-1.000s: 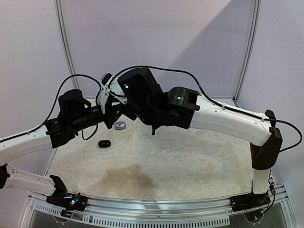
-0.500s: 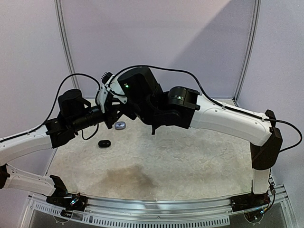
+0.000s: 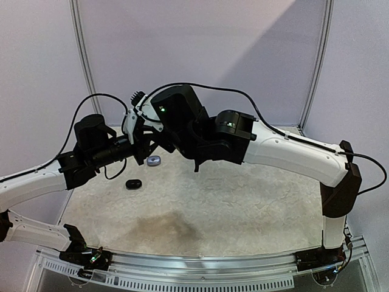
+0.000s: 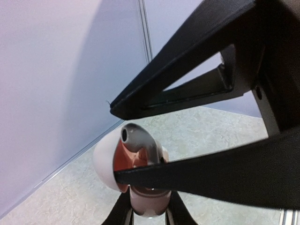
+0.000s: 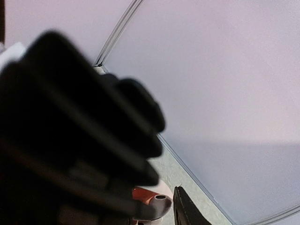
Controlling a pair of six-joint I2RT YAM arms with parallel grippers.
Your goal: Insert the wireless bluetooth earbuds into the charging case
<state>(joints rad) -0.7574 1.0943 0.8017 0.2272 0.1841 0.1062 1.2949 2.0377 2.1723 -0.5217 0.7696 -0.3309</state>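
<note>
My left gripper (image 4: 149, 212) is shut on the base of the white charging case (image 4: 104, 161), holding it up above the table with its lid open and its orange inside showing. A greyish earbud (image 4: 138, 139) stands in the case with its tip poking out. My right gripper (image 3: 144, 131) is at the case, its two black fingers (image 4: 211, 173) spread apart around the earbud. The lower finger crosses in front of the earbud, and the upper fingertip stands a little off it. The right wrist view shows the earbud (image 5: 157, 205) and case (image 5: 140, 194) beside one finger (image 5: 185, 211), the rest blocked by a dark blur.
A small grey oval case (image 3: 153, 160) and a black oval case (image 3: 134, 184) lie on the pale mat (image 3: 231, 207) below the raised grippers. Purple walls stand behind and to the sides. Both arms cross over the back left of the mat.
My right gripper's jaws have spread wider around the earbud. Both arms have hardly moved, and the case stays held up in the left gripper.
</note>
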